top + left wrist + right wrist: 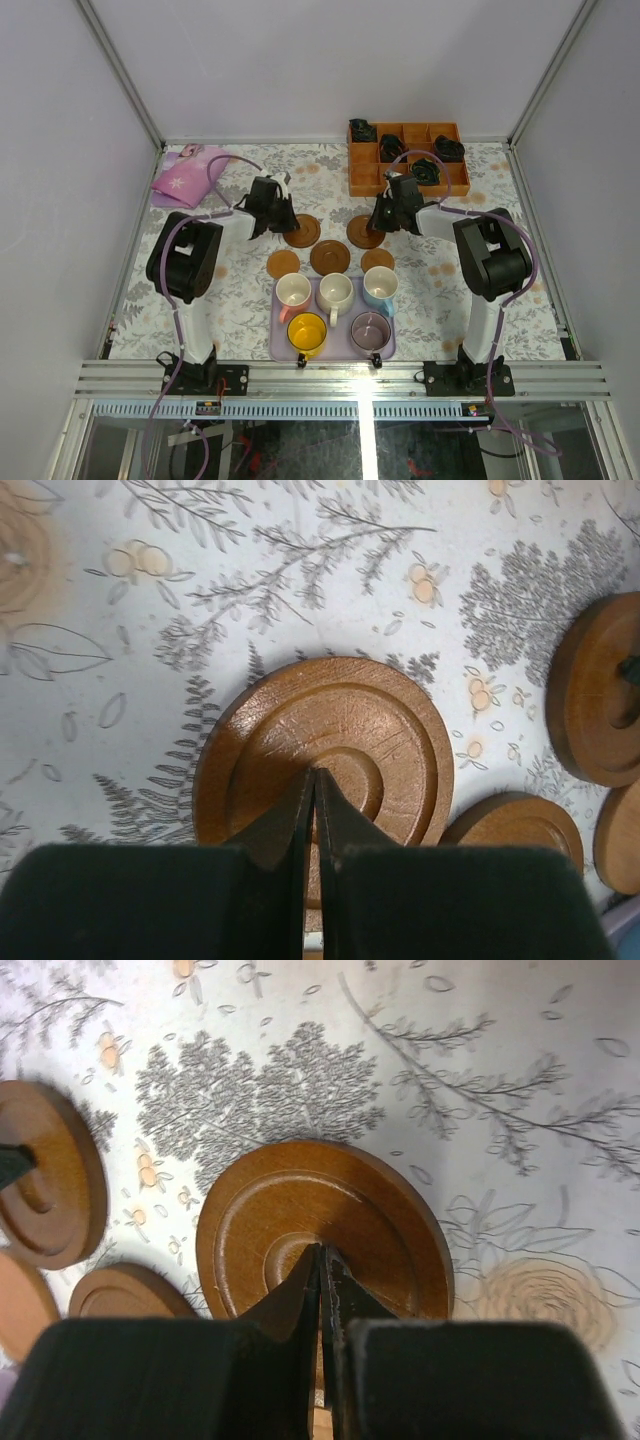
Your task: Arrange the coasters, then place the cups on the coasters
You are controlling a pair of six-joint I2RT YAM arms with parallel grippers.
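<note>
Three large dark coasters lie mid-table: left (301, 231), right (364, 232) and middle (329, 257). Two smaller tan coasters (284, 264) (377, 261) sit just in front of them. My left gripper (287, 224) (318, 772) is shut, its tips at the centre of the left coaster (330, 730). The right gripper (377, 225) (322, 1248) is shut too, tips at the centre of the right coaster (300, 1200). Several cups stand on the lavender tray (340, 318): pink (293, 292), cream (335, 291), light blue (380, 286), yellow (307, 333) and purple (370, 330).
An orange compartment box (372, 182) holding black items stands at the back right. A pink cloth (190, 175) lies at the back left. Grey walls enclose the floral-covered table on three sides.
</note>
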